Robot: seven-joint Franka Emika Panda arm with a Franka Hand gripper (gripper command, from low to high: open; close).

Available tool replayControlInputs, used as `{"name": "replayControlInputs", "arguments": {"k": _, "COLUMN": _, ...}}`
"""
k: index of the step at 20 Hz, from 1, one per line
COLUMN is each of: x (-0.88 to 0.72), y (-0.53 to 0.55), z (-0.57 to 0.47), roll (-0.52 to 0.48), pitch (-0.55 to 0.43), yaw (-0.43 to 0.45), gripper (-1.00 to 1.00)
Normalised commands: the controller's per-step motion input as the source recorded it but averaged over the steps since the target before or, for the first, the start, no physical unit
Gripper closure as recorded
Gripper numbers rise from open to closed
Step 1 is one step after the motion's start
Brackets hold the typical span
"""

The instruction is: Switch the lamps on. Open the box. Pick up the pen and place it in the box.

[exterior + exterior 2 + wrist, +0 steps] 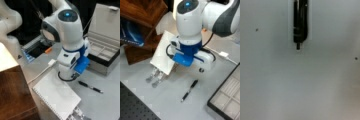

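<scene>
Grey-sided box [105,50] open; pen [189,90] outside it; gripper unseen.

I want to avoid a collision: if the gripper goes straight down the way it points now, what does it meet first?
Probably the bare table, not the pen, which lies near the wrist view's top edge. The gripper itself does not show, so this is uncertain.

white textured panel [57,96], white cable [42,71], wooden cabinet [15,95]

I see a grey table [105,100] carrying the pen [90,87], the open box [105,53], a white textured panel [57,96] and a white cable [41,72]
</scene>
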Motion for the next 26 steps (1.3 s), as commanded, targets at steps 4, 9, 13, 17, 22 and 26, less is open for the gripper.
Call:
{"name": "replayControlInputs", "arguments": {"k": 4, "x": 0.24, "y": 0.11, "z": -0.07, "roll": -0.189, "pitch": 0.004, "yaw": 0.233, "gripper": -1.00}}
{"name": "replayControlInputs", "arguments": {"k": 9, "x": 0.26, "y": 0.10, "z": -0.02, "roll": -0.218, "pitch": 0.038, "yaw": 0.318, "gripper": -1.00}}
{"name": "replayControlInputs", "arguments": {"k": 13, "x": 0.31, "y": 0.10, "z": -0.01, "roll": -0.185, "pitch": 0.064, "yaw": 0.324, "gripper": -1.00}}
{"name": "replayControlInputs", "arguments": {"k": 17, "x": 0.33, "y": 0.07, "z": 0.04, "roll": -0.174, "pitch": 0.119, "yaw": 0.315, "gripper": -1.00}}
{"name": "replayControlInputs", "arguments": {"k": 22, "x": 0.33, "y": 0.08, "z": 0.10, "roll": -0.164, "pitch": 0.148, "yaw": 0.333, "gripper": -1.00}}
{"name": "replayControlInputs", "arguments": {"k": 26, "x": 0.33, "y": 0.09, "z": 0.08, "roll": -0.185, "pitch": 0.146, "yaw": 0.378, "gripper": -1.00}}
